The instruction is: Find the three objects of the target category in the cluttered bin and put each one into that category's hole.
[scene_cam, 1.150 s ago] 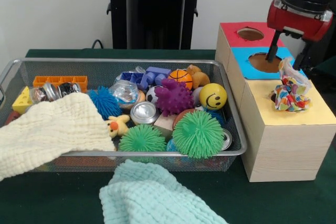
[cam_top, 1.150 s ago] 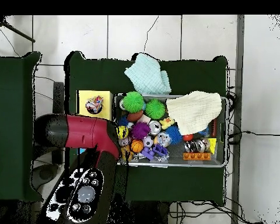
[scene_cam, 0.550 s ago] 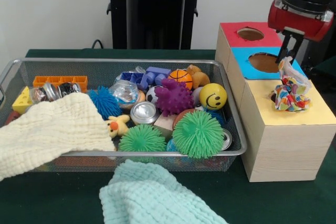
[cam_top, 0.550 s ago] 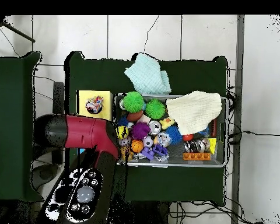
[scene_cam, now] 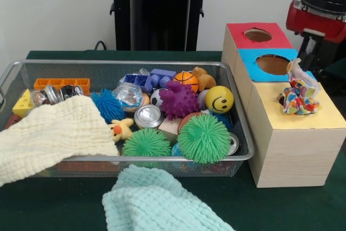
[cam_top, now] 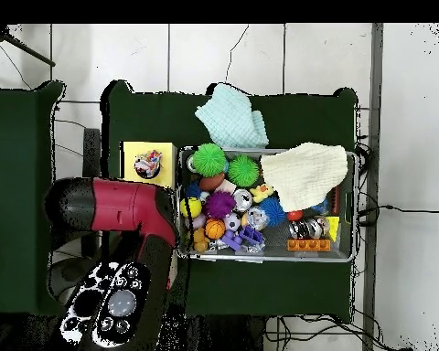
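Observation:
A wire bin (scene_cam: 162,65) holds mixed toys: two green spiky balls (scene_cam: 204,137), a purple spiky ball (scene_cam: 178,100), a blue spiky ball (scene_cam: 108,105), a yellow smiley ball (scene_cam: 219,99), a small basketball (scene_cam: 186,79) and metal cans (scene_cam: 148,116). To its right stands a wooden box with a red top (scene_cam: 258,35) and a blue top (scene_cam: 273,63), each with a round hole, and a yellow top (scene_cam: 303,117). A crumpled colourful wrapper (scene_cam: 297,98) lies on the yellow top. My gripper (scene_cam: 308,52) hangs behind the box's right edge, holding nothing that I can see.
A cream cloth (scene_cam: 51,133) drapes over the bin's left front. A teal cloth (scene_cam: 157,201) lies on the table before the bin. In the bin's left corner are a cheese wedge (scene_cam: 22,104) and an orange brick (scene_cam: 59,83). From overhead the red arm (cam_top: 113,210) covers all but the yellow end of the box beside the bin (cam_top: 264,258).
In the front view the gripper has moved slightly right, from over the blue hole to beyond the box's right edge. The wrapper and the bin's contents have not moved.

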Controlling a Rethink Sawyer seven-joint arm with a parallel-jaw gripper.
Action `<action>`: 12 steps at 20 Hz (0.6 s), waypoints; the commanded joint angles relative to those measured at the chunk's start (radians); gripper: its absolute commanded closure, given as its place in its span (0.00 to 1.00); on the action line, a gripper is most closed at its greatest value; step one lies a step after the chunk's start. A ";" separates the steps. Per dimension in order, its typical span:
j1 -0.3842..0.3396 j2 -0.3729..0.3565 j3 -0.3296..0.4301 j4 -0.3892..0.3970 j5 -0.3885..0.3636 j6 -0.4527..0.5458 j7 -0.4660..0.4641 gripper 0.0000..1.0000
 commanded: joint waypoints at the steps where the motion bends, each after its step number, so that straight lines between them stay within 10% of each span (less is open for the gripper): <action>1: -0.006 0.099 0.014 -0.114 -0.004 0.060 0.228 1.00; 12: -0.049 0.167 0.058 -0.101 -0.006 -0.079 0.180 1.00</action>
